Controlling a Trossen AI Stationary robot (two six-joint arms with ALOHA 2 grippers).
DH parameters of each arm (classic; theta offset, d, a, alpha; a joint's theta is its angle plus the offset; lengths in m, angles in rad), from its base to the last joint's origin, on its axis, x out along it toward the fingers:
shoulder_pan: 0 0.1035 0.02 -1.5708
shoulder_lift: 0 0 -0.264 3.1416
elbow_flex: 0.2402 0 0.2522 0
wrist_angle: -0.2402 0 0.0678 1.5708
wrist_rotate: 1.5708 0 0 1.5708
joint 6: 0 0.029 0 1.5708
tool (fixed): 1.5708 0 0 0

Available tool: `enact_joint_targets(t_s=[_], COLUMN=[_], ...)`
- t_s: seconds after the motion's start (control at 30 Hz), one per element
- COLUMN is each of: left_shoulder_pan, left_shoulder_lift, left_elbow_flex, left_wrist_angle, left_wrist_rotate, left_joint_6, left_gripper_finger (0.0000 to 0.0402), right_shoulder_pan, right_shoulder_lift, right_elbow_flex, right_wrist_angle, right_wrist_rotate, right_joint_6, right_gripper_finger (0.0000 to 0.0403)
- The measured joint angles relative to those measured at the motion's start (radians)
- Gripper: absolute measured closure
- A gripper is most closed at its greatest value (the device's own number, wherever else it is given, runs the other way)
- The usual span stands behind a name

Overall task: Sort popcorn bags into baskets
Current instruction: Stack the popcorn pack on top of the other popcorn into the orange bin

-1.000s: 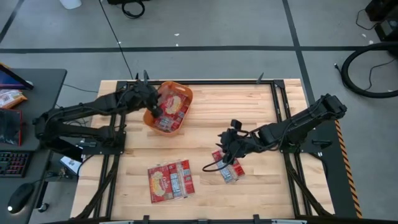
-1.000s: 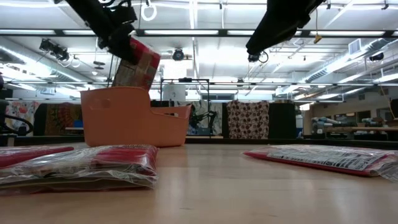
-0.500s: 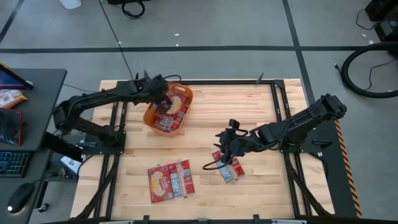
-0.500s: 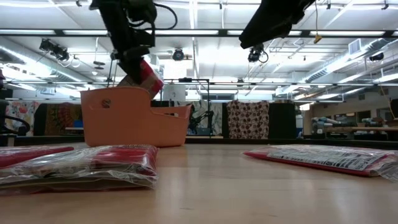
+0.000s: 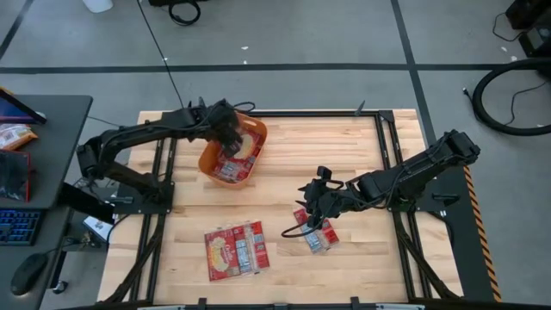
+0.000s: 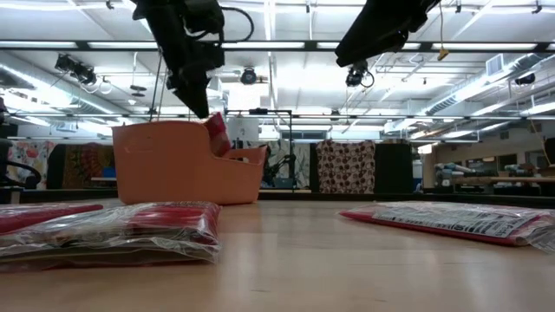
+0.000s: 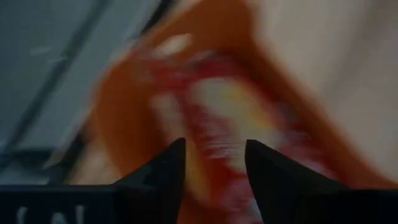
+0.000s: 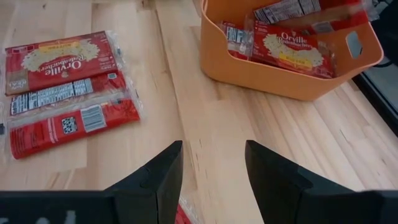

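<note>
The orange basket (image 5: 207,160) stands at the table's far left with several popcorn bags (image 5: 238,153) inside. One red bag (image 6: 215,136) leans in it with an end above the rim. My left gripper (image 7: 214,146) hangs open just above the basket (image 6: 173,165), and nothing is between its fingers. My right gripper (image 8: 213,149) is open above a popcorn bag (image 5: 315,234) that lies flat at the table's middle right. More bags (image 5: 234,250) lie flat near the front edge, also in the right wrist view (image 8: 62,93).
Black frame rails (image 5: 387,155) run along the table's left and right sides. A desk with a keyboard (image 5: 17,226) stands left of the table. Bare wood (image 5: 327,146) lies between the basket and the right rail.
My left gripper has carried a popcorn bag toward the table's right over the basket, lowered it, and let go. The bag has dropped into the basket and now leans there with one end above the rim.
</note>
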Motion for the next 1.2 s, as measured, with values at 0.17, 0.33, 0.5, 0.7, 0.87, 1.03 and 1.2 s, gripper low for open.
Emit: enact_joint_targets(t_s=[0.17,0.33,0.5,0.7,0.87,1.03,1.2], left_shoulder_pan=[-0.049,-0.128,-0.179,-0.18,-0.133,-0.053,-0.026], left_shoulder_lift=[-0.018,-0.018,-0.018,-0.018,0.003,0.079,0.166], left_elbow_flex=[0.0,0.0,0.0,0.0,0.0,0.0,0.0], left_wrist_angle=[0.001,-0.018,-0.032,-0.02,0.017,0.066,0.061], left_wrist_rotate=[0.424,0.498,-0.004,-0.429,-0.517,-0.392,-0.326], left_joint_6=[0.084,0.096,0.088,0.105,0.15,0.151,0.176], left_gripper_finger=[0.0217,0.0217,0.0217,0.0217,0.0217,0.0217,0.0217], right_shoulder_pan=[0.0,0.0,0.0,0.0,0.001,0.002,0.012], right_shoulder_lift=[0.0,0.0,0.0,0.0,0.0,0.0,0.0], right_elbow_flex=[0.0,0.0,0.0,0.0,0.0,0.0,0.0], right_wrist_angle=[0.0,0.0,0.01,0.016,0.016,0.034,0.064], right_wrist_rotate=[0.0,0.0,0.0,0.0,0.0,-0.002,-0.003], right_joint_6=[-0.001,0.0,0.0,0.017,0.01,0.006,-0.016], right_gripper_finger=[0.0224,0.0224,0.0224,0.0224,0.0224,0.0224,0.0224])
